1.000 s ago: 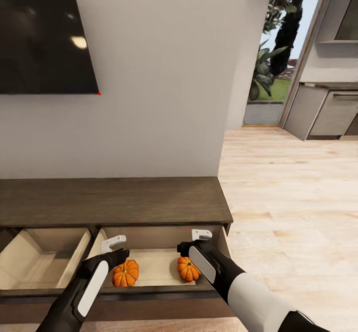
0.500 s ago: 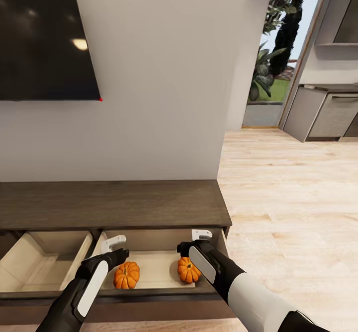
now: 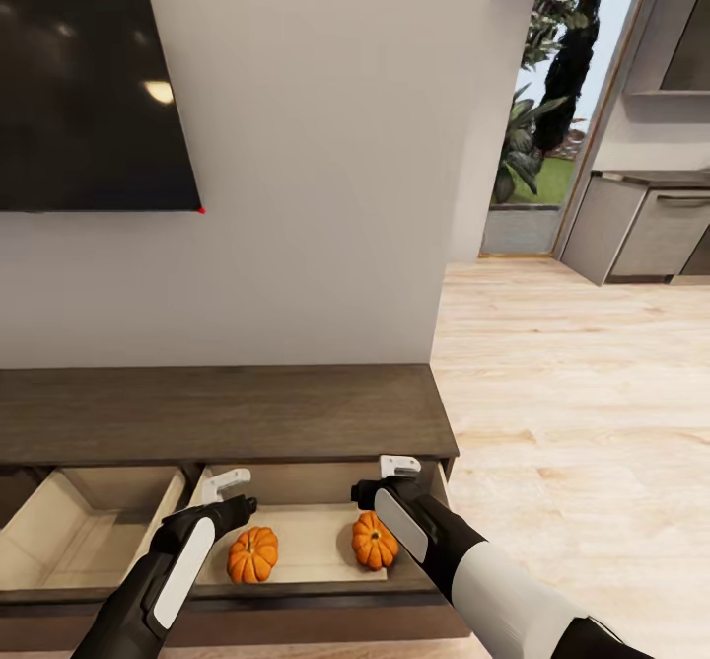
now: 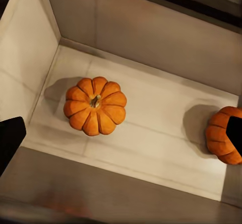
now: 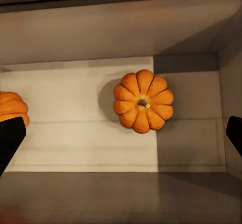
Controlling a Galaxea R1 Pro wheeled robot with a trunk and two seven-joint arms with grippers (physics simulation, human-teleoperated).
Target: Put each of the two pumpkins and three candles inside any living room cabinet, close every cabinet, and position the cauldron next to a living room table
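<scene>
Both pumpkins already lie on the pale floor of the right-hand open drawer (image 3: 306, 531) of the cabinet (image 3: 217, 412): one pumpkin (image 3: 252, 554) at about seven o'clock in the head view, the other pumpkin (image 3: 375, 541) near six, well apart from each other and each sitting stem-up. Our left gripper (image 3: 225, 486) hovers above the first with its fingers spread and nothing between them, and in the left wrist view that pumpkin (image 4: 95, 105) sits free on the drawer floor. Our right gripper (image 3: 399, 465) hangs over the second pumpkin (image 5: 143, 101), fingers likewise spread and empty.

We judge the placing of the pumpkins done — the step in hand is getting both arms clear of the drawer. To do it well we should lift straight up before pulling back, so neither fingertip clips a stem or rolls a pumpkin toward the front lip. The right gripper sits close to the drawer's side wall, so we should draw it inward a touch as it rises.

A second drawer (image 3: 89, 531) at eight o'clock also stands open and looks empty — useful room for the candles, none of which we can see here. Both drawers will need pushing shut later.
</scene>
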